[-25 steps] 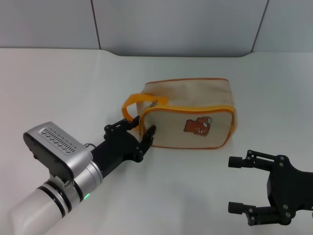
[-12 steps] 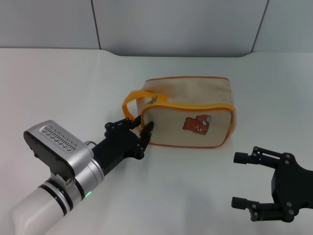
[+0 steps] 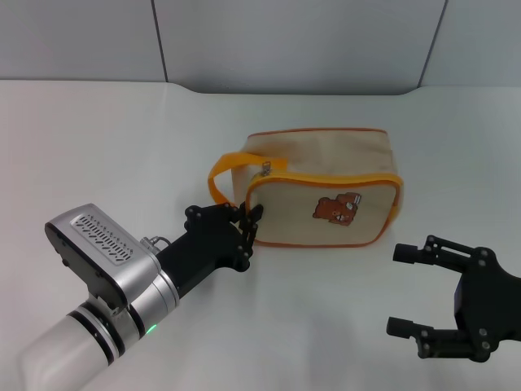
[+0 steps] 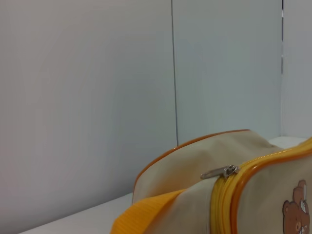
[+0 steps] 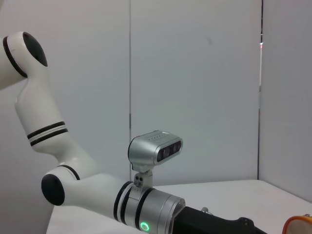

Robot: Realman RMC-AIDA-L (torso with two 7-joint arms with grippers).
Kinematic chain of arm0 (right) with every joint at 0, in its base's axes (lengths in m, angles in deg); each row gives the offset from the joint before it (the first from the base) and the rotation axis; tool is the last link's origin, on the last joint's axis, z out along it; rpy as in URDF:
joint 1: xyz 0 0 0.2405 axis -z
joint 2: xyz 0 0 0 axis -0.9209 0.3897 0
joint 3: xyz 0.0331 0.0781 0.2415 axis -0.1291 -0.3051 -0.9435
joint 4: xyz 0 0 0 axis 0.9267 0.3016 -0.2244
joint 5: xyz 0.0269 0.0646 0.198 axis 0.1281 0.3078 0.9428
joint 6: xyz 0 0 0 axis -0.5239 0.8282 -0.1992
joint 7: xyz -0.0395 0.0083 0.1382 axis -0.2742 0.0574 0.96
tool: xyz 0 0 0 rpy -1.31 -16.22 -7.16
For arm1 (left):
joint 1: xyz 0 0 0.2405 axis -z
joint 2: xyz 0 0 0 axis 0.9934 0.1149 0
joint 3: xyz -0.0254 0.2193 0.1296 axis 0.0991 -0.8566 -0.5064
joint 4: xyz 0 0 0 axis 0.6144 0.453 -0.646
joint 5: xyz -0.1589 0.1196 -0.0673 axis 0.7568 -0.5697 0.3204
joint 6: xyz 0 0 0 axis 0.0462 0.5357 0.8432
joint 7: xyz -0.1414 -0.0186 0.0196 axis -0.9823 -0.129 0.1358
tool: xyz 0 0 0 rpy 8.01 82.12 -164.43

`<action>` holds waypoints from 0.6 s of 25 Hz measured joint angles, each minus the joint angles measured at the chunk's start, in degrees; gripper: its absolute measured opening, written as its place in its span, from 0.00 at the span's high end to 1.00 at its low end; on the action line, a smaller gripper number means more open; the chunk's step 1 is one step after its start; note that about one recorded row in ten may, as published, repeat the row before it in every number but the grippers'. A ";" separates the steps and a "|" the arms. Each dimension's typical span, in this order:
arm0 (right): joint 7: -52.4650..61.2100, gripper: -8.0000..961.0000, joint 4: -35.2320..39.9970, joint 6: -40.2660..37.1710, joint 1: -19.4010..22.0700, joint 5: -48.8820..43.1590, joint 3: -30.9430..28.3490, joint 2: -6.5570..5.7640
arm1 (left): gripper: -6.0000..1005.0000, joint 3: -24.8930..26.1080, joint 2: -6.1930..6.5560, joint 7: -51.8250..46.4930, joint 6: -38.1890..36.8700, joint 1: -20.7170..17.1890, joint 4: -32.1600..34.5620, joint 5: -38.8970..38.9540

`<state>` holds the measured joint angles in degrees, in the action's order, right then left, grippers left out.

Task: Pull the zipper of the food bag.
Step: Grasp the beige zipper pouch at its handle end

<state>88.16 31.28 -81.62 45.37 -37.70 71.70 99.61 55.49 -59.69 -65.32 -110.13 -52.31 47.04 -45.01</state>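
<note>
The beige food bag (image 3: 313, 159) with a brown bear print lies mid-table, its orange-yellow loop handle (image 3: 220, 175) at its left end. The zipper's silver pull tab (image 3: 264, 169) sits at the top left corner, by the handle. My left gripper (image 3: 248, 221) is at the bag's lower left front corner, its fingers closed in on the edge there. The left wrist view shows the pull tab (image 4: 219, 171), the yellow zip line (image 4: 265, 157) and the handle (image 4: 146, 214) up close. My right gripper (image 3: 403, 289) is open and empty, in front of and to the right of the bag.
The white table (image 3: 114, 138) ends at a grey wall behind. The right wrist view shows my left arm (image 5: 97, 192) with its silver wrist camera (image 5: 155, 146), and a sliver of the bag's orange edge (image 5: 300, 223).
My left gripper's fingers have narrowed onto the bag's left front corner, and the bag has shifted a little to the right. My right gripper has drifted slightly right and up.
</note>
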 joint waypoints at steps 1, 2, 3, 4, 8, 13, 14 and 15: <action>0.00 0.12 0.00 0.00 0.00 0.00 0.00 0.00 | 0.91 0.00 0.00 0.00 0.00 0.00 0.00 0.00; -0.03 0.12 0.00 -0.08 0.11 0.15 -0.17 0.02 | 0.91 -0.11 0.00 0.00 -0.71 -0.05 0.00 0.00; -0.10 0.12 0.00 -0.13 0.27 0.60 -0.27 0.03 | 0.91 -0.11 0.00 0.00 -0.71 -0.05 0.00 0.00; -0.18 0.12 0.00 -0.17 0.44 1.12 -0.37 0.04 | 0.91 -0.29 0.00 0.00 -1.38 -0.16 0.00 -0.02; -2.64 0.12 -1.87 -0.29 2.68 9.56 -0.94 0.21 | 0.92 -0.51 0.00 0.00 -3.85 -0.97 0.01 -1.31; -6.55 0.12 -5.21 -0.02 4.32 16.15 -1.97 0.23 | 0.92 -0.24 0.01 0.98 -6.39 -1.28 0.57 -2.47; -7.32 0.12 -5.89 0.22 4.67 17.52 -2.76 0.23 | 0.92 -0.32 0.02 2.02 -7.84 -1.58 0.82 -2.48; -8.26 0.12 -7.28 0.90 5.30 20.15 -5.55 0.23 | 0.92 -0.39 0.05 4.96 -11.48 -2.54 1.84 -2.49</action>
<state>79.90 23.99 -80.72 50.67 -17.56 66.15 99.83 55.09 -59.64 -60.36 -121.61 -54.85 48.88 -47.50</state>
